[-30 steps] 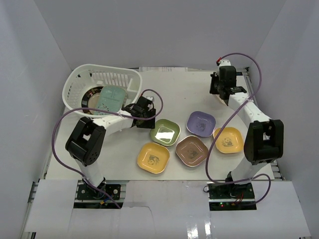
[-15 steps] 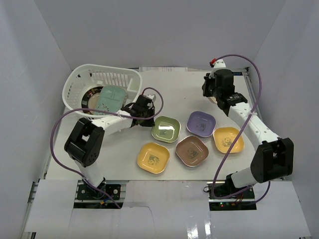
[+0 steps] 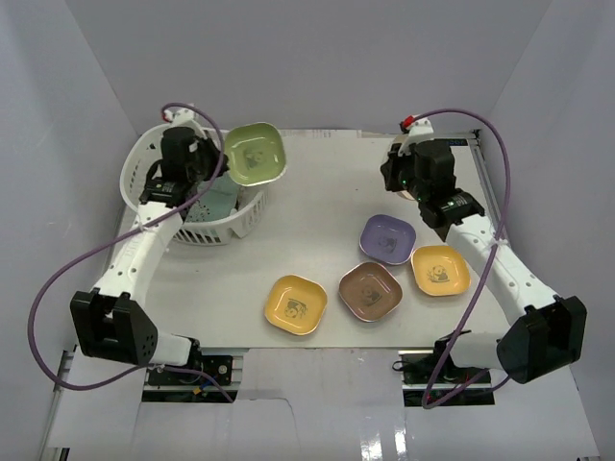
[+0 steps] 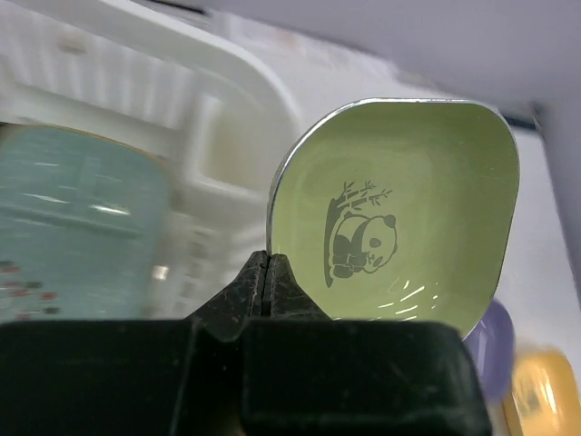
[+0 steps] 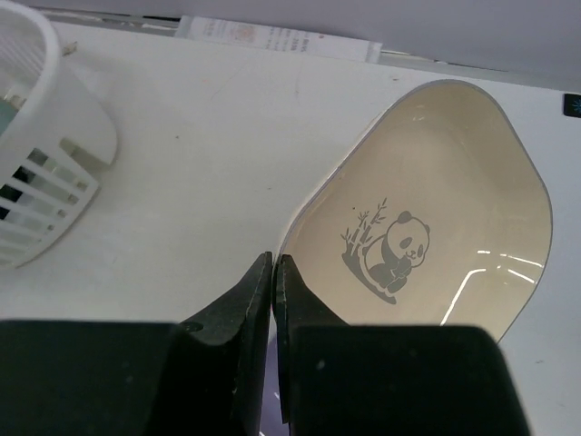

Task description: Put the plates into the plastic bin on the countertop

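Since half a second ago, the left gripper (image 3: 205,158) has swung from the middle of the table up to 10 o'clock, and the green plate (image 3: 255,154) has gone with it. That plate now hangs tilted over the far right rim of the bin (image 3: 144,154). The jaws are pinched tight on its edge, so there's basically no gap in the wrist view. A mint plate (image 3: 217,200) already lies inside the bin.

The right gripper (image 5: 273,263) is at about 1 o'clock and has moved up and sideways. Its jaws are nearly closed on the rim of a cream plate (image 5: 427,236). That one is off the surface.

The countertop (image 3: 317,192) is plain matte white with white walls (image 3: 288,58) on three sides. A paper label (image 5: 272,36) runs along the back edge.

Four plates still sit flat on the table, close together:
- purple plate (image 3: 388,237) at 3 o'clock
- orange plate (image 3: 440,269) at 4
- brown-pink plate (image 3: 370,290) at 5
- yellow plate (image 3: 296,303) at 6
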`<state>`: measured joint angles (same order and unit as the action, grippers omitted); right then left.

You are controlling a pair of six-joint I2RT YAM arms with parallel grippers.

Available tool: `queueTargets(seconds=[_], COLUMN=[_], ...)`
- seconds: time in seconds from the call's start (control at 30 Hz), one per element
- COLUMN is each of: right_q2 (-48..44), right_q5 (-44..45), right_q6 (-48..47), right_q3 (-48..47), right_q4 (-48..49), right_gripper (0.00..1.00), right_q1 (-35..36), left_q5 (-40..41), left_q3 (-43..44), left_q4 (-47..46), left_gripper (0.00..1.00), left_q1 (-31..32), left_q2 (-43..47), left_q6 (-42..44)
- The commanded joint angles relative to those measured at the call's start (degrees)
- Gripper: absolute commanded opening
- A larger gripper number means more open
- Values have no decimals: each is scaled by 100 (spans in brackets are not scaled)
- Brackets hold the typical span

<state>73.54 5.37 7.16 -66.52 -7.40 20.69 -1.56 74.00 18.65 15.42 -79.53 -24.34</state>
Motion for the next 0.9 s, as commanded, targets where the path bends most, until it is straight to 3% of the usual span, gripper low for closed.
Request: queueTargets(seconds=[0.0, 0.13, 0.37, 0.5, 0.6, 0.87], right_q2=[29, 283, 1109, 1768, 2522, 3992], right_q5=[-45, 166, 412, 571, 605, 439], right_q6=[-39, -144, -407, -619, -681, -681], right_q3=[-45, -334, -1588, -2706, -3600, -5563], right_q4=[265, 257, 72, -226, -577, -1018], right_gripper=[8, 8, 8, 8, 8, 8], right_q1=[653, 1235, 2306, 2773, 3063, 3416], left_q5=[463, 692, 1500, 1851, 1853, 1020], left_q3=[-25, -192, -333, -666, -973, -1247], left_q4=[279, 156, 51, 16, -186, -380], left_gripper=[0, 0, 2, 15, 37, 57], left_q1=[-776, -1330, -1707, -1718, -1770, -1832], left_q2=[-27, -247, -546, -406, -152, 296], left_q6=[-132, -290, -264, -501, -555, -713])
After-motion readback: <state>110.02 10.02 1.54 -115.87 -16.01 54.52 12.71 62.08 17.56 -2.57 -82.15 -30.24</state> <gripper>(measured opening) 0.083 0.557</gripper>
